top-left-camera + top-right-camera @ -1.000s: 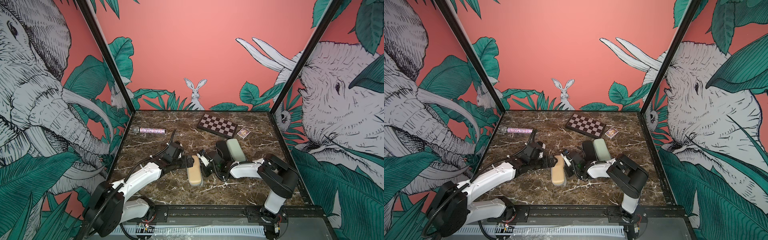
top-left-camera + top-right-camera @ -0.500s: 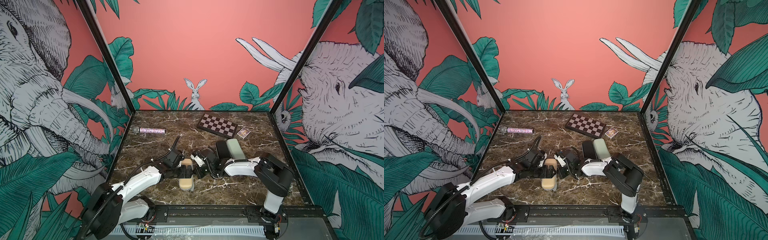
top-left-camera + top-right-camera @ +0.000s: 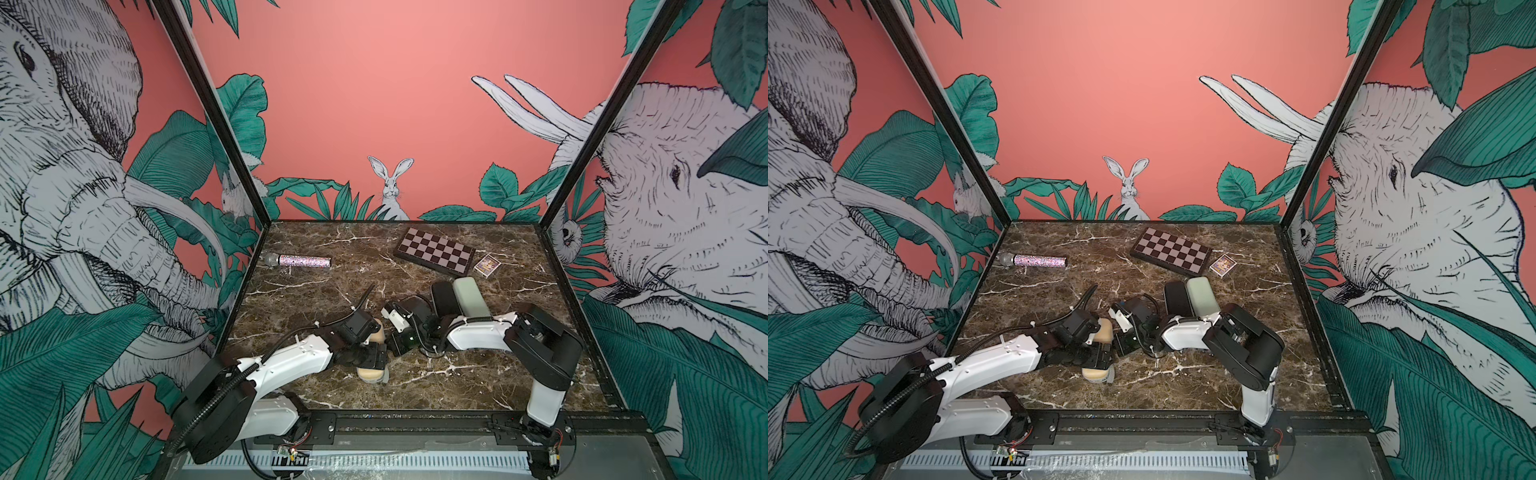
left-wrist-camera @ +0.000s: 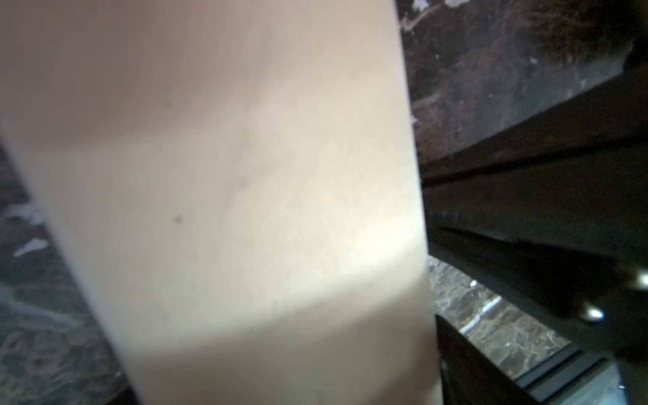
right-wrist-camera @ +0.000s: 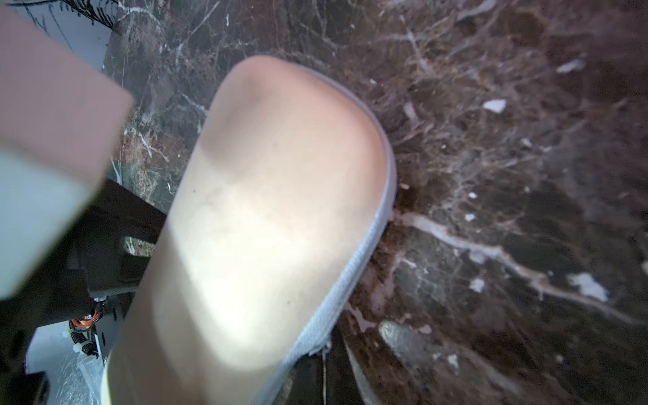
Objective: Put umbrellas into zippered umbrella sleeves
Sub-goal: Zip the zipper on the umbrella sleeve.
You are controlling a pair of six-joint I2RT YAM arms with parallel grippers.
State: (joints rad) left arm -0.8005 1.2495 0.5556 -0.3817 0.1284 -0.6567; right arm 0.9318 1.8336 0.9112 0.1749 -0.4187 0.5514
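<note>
The beige zippered umbrella sleeve (image 3: 372,374) (image 3: 1096,375) lies closed near the front middle of the marble floor. My left gripper (image 3: 370,357) (image 3: 1097,357) straddles its middle from above. The sleeve (image 4: 245,210) fills the left wrist view, and the dark fingers (image 4: 466,378) are still wide open around it. My right gripper (image 3: 390,345) (image 5: 324,382) is shut at the grey zip band of the sleeve (image 5: 273,210), pinching the small zip pull. A black sleeve (image 3: 444,299) and a pale mint sleeve (image 3: 469,297) lie side by side behind the right arm. No umbrellas show.
A chequered chessboard box (image 3: 434,251) and a small card box (image 3: 487,264) lie at the back right. A glittery microphone (image 3: 303,261) lies at the back left. The black front rail (image 3: 415,419) runs close in front of the beige sleeve's near end.
The beige sleeve has slid toward the front left and turned. My left gripper came over its middle and began to close. My right gripper followed, still shut.
</note>
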